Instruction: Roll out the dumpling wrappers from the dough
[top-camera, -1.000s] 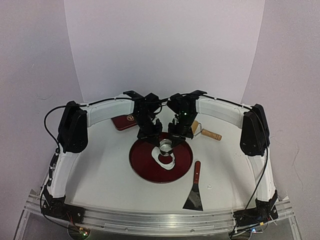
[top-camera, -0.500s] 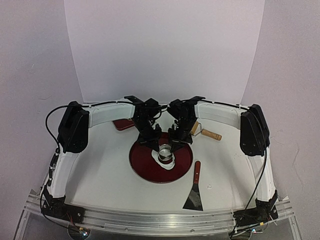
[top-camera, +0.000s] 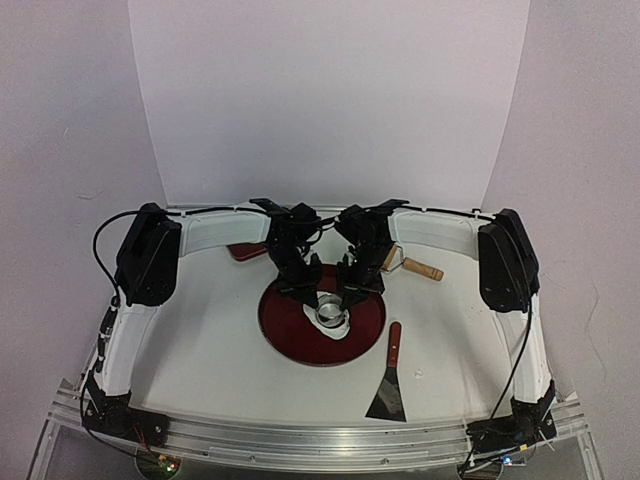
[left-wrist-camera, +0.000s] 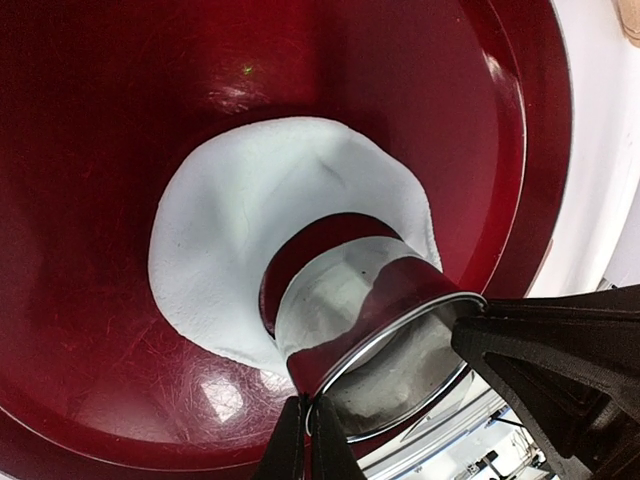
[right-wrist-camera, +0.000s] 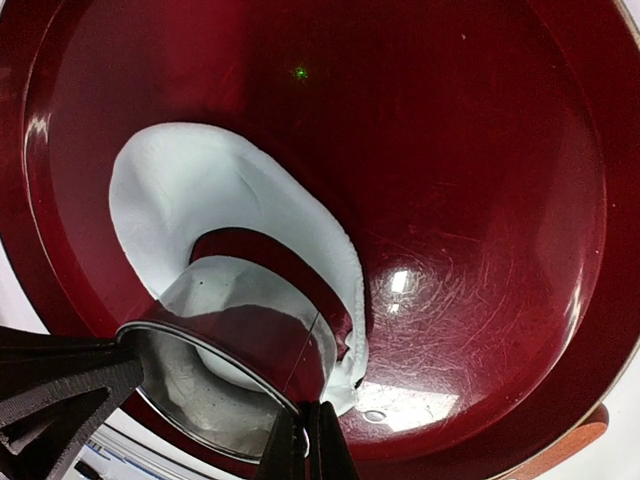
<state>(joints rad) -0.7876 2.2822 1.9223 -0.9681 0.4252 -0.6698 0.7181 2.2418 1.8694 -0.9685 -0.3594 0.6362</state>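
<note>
Top external view is showing a white table (top-camera: 200, 340) with a round red tray (top-camera: 285, 322) sitting in the middle of it. The dough (top-camera: 340, 328) is lying near the middle of the tray as a flat white sheet with wobbly edges. A shiny ring cutter (top-camera: 328, 316) is sitting on the dough. Two arms are reaching in from the sides and meeting over the tray. The left hand (top-camera: 308, 294) is holding the ring from the left, and the right hand (top-camera: 350, 291) is holding it from the right.

Left wrist view is showing the left hand's two fingers (left-wrist-camera: 286, 455) pressing together at the bottom of the picture, pinching the thin rim of the ring between them. A black finger (left-wrist-camera: 560, 350) of the right hand is touching the far side of the ring. Just beside the ring, a curved red gap is showing in the dough where the tray is peeking through. Inside the ring it is looking pale grey, and I cannot tell what that is.

Right wrist view is showing the right hand's fingers (right-wrist-camera: 283, 450) squeezing together too, nipping the ring's rim on their side. The dough is curling around the far side of the ring like a white collar.

A scraper (top-camera: 387, 390) with a reddish handle is lying on the table, near the tray's right side but not touching it. A roller (top-camera: 420, 267) with a wooden handle is lying behind the right hand. A dark red flat thing (top-camera: 243, 251) is peeking out behind the left arm.
</note>
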